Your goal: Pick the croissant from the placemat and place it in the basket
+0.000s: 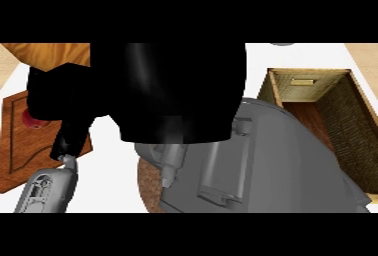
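My right hand is up close to my eyes, a broad black mass across the middle of the view. From here I cannot tell whether its fingers are curled or straight. Its grey forearm fills the lower right beneath it.

My left hand shows at the left as a narrow black shape rising from its grey forearm in the lower left corner. It widens higher up, where it merges with the rest of the black, so I cannot tell its fingers either.

Above that black, against the view's upper left edge, is an orange-brown lump with a glossy, streaked, baked-looking surface, which I take to be the croissant. Only part of it shows. I cannot tell whether either hand is holding it or whether it rests on anything.

Under my left hand a brown wooden board lies on the white counter, with something small and red on it, half hidden by the hand. A strip of brown woven placemat shows beside my right forearm, mostly covered by it.

The basket sits at the right, well apart from the croissant, with my right hand between them. It is rectangular, with dark woven walls and a reddish wooden floor. A pale tag on its far inner wall is too small to read.
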Tool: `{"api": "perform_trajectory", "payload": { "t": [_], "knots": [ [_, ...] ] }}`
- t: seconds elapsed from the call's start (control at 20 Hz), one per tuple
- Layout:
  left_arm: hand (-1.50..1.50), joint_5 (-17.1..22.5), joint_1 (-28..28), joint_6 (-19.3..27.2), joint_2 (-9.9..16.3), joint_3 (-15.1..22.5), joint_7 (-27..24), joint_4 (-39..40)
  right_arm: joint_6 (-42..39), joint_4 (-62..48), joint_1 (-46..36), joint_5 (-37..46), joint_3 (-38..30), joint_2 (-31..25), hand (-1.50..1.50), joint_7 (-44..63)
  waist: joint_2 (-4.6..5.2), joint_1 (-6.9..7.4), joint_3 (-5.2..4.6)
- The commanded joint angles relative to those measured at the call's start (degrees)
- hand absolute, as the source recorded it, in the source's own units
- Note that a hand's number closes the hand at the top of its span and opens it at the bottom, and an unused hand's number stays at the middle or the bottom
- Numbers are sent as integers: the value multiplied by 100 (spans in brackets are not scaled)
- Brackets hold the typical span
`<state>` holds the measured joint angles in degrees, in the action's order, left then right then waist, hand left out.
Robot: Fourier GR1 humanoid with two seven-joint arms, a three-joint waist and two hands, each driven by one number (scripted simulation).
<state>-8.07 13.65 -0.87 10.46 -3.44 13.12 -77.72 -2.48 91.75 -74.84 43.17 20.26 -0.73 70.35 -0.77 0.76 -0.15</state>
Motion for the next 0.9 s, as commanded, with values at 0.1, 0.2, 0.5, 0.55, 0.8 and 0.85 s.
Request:
{"api": "perform_trajectory", "payload": {
  "t": [0.1, 0.2, 0.5, 0.55, 0.8, 0.85],
  "knots": [
    [0, 135, -62, -92, 2, -70, 3, -27, -481, -777, -1330, 156, -1014, 69, 150, 1277, 4, -28, 0],
    [0, 63, -105, -102, 162, -139, -148, 43, -709, -772, -1566, 139, -1277, -66, 150, 1318, -5, -83, 4],
    [0, 127, -91, -20, 22, -149, 6, -19, -1713, -1972, -1742, 289, -1320, -869, 150, 702, -7, -178, -1],
    [0, 71, -69, -44, 128, -144, 22, -108, -1643, -2177, -1654, 459, -1142, -729, 150, 748, -1, -135, -1],
    [0, 88, -250, -77, 204, -215, -25, -69, -2490, -2629, -1511, 354, -1250, -1443, 150, 314, -25, -246, 6],
    [0, 114, -271, -34, 121, -224, -116, -17, -2390, -2473, -1328, 281, -1381, -1503, 150, 232, -3, -253, 12]
  ]
}}
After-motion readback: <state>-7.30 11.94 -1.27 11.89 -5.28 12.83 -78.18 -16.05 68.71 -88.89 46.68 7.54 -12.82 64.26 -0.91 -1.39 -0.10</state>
